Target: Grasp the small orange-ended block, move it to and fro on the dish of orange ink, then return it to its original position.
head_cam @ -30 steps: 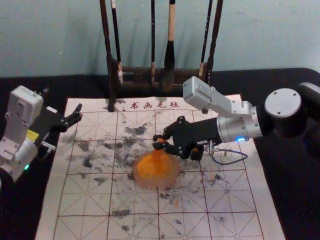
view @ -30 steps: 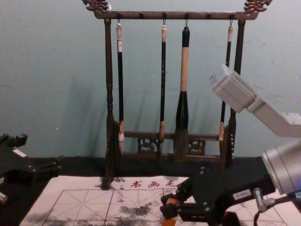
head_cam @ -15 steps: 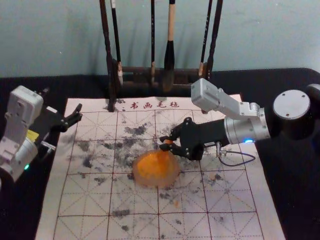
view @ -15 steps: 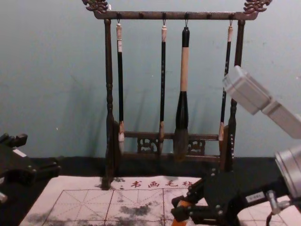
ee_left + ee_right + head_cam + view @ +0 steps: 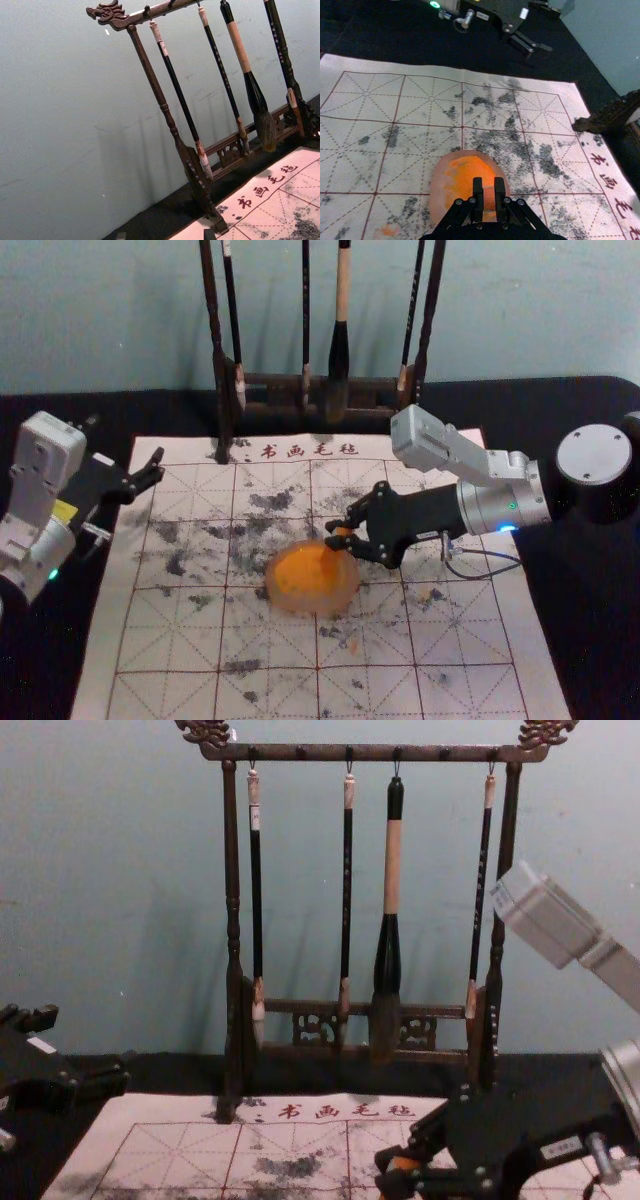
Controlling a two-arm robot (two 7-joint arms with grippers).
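Observation:
In the head view my right gripper (image 5: pixel 338 533) reaches in over the right edge of the ink dish (image 5: pixel 292 580), shut on the orange block (image 5: pixel 343 532). The right wrist view has the block (image 5: pixel 489 198) pinched between the fingertips of my right gripper (image 5: pixel 489 196), above the near part of the dish (image 5: pixel 441 176) with its orange ink. Whether the block's lower end touches the ink is hidden. My left gripper (image 5: pixel 155 470) is parked open over the mat's left edge.
A dark wooden rack (image 5: pixel 226 390) with several hanging brushes stands behind the gridded mat (image 5: pixel 180 640). Black ink smudges and a few orange spots mark the mat around the dish. Black cloth (image 5: pixel 560 590) lies at both sides.
My right gripper has moved a little to the right and toward the robot, carrying the block along. The dish and my left arm have stayed where they were.

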